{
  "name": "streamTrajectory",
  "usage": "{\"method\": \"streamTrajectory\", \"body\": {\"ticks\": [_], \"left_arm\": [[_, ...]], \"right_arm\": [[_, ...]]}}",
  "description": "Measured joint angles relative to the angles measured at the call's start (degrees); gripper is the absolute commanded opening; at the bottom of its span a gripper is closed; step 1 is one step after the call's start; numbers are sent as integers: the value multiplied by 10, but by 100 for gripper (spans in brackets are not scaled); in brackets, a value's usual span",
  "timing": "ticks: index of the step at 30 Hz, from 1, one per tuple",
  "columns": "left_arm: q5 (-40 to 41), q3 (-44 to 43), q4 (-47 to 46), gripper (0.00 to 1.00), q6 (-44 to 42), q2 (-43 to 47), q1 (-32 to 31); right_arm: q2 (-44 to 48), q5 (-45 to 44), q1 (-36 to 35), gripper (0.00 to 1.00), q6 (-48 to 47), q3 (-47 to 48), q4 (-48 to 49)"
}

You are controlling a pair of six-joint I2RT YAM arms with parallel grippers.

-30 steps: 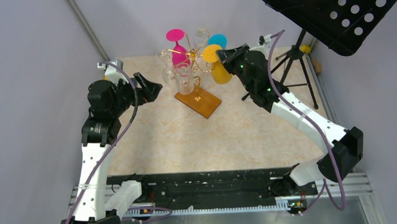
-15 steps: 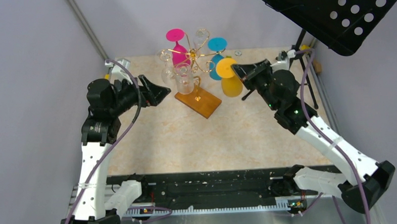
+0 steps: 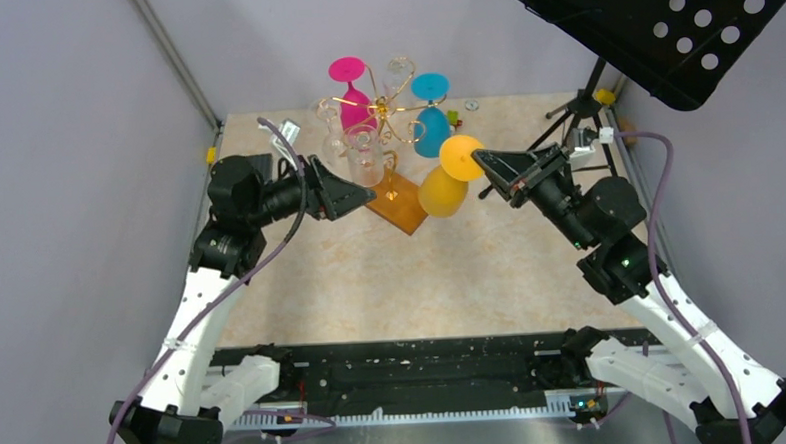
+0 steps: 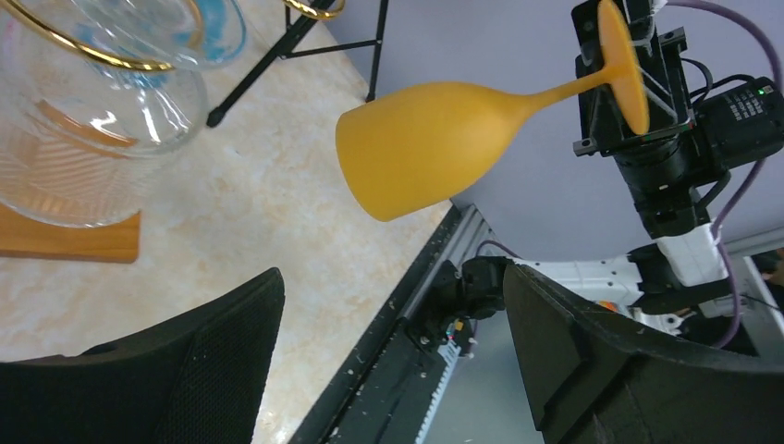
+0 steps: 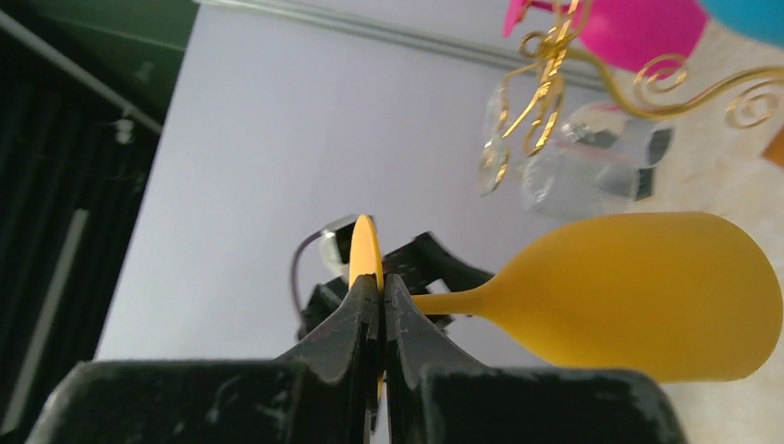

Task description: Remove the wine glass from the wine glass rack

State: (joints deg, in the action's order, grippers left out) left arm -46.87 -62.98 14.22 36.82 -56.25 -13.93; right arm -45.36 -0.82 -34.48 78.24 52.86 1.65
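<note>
The yellow wine glass (image 3: 444,192) hangs tilted in the air just right of the wine glass rack (image 3: 393,120), clear of its gold wire arms. My right gripper (image 3: 480,159) is shut on the glass's flat foot (image 5: 365,248), and the bowl (image 5: 647,296) points toward the rack. My left gripper (image 3: 358,195) stands open at the left of the rack's wooden base (image 3: 409,213), with nothing between its fingers. In the left wrist view the yellow glass (image 4: 425,143) floats ahead of the open left gripper (image 4: 393,287).
A pink glass (image 3: 351,89), a blue glass (image 3: 430,112) and clear glasses (image 3: 364,153) hang on the rack. A black music stand (image 3: 660,20) on a tripod (image 3: 583,124) stands at the back right, close behind my right arm.
My right gripper drew the yellow glass off the rack arm, forward and a little right, and the glass tilted. My left arm swung right, up to the rack's base.
</note>
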Motion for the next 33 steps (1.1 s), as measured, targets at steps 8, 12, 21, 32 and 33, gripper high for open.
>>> {"method": "streamTrajectory", "body": {"ticks": [8, 12, 21, 32, 33], "left_arm": [[17, 95, -199, 93, 159, 21, -51], [45, 95, -257, 93, 195, 20, -101], [47, 76, -328, 83, 260, -18, -122], [25, 69, -387, 54, 356, -1, -125], [24, 69, -386, 50, 359, 4, -125]], "right_arm": [[5, 82, 2, 0, 129, -43, 149], [-17, 103, 2, 0, 188, -63, 225], [-10, 115, 3, 0, 228, -63, 282], [4, 103, 3, 0, 240, -80, 316], [6, 101, 3, 0, 240, -82, 322]]}}
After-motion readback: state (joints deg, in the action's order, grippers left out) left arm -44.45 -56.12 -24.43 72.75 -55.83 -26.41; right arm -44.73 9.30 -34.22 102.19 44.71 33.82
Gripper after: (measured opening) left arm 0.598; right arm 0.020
